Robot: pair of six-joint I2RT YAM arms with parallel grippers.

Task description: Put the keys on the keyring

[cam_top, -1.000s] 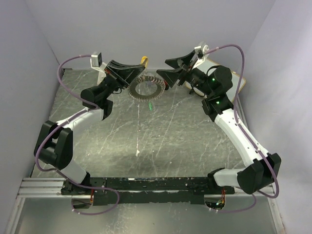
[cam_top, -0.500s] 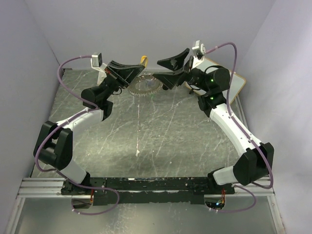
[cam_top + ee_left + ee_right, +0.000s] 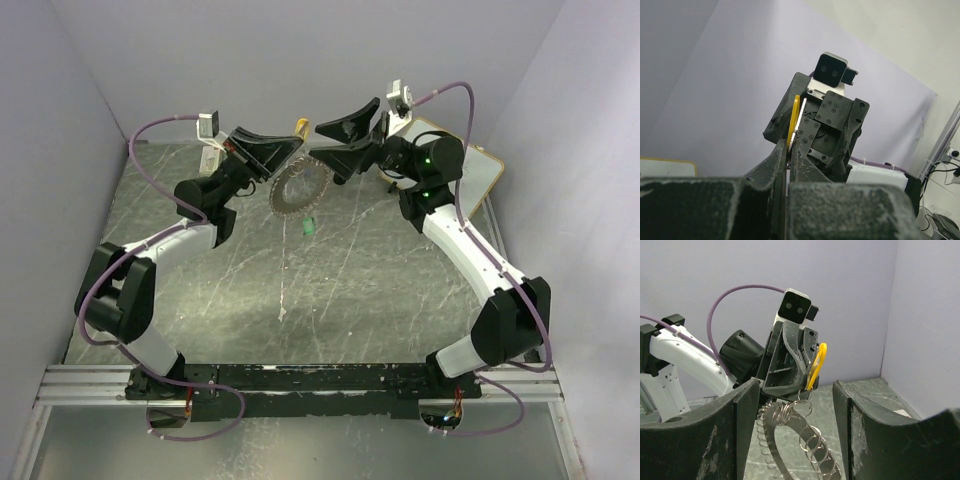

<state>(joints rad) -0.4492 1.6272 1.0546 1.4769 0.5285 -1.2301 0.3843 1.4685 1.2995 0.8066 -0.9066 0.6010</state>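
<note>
Two things: left pincer [image 3: 288,160] is clamped on the yellow key, so the open right pincer [image 3: 316,140] should nip the keyring squarely.

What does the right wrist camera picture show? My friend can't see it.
The left gripper, shut on the yellow key, faces the camera, and the keyring of little silvery loops hangs just below it. The right gripper stands open in front, one dark finger at each side, with the grey table behind.
</note>
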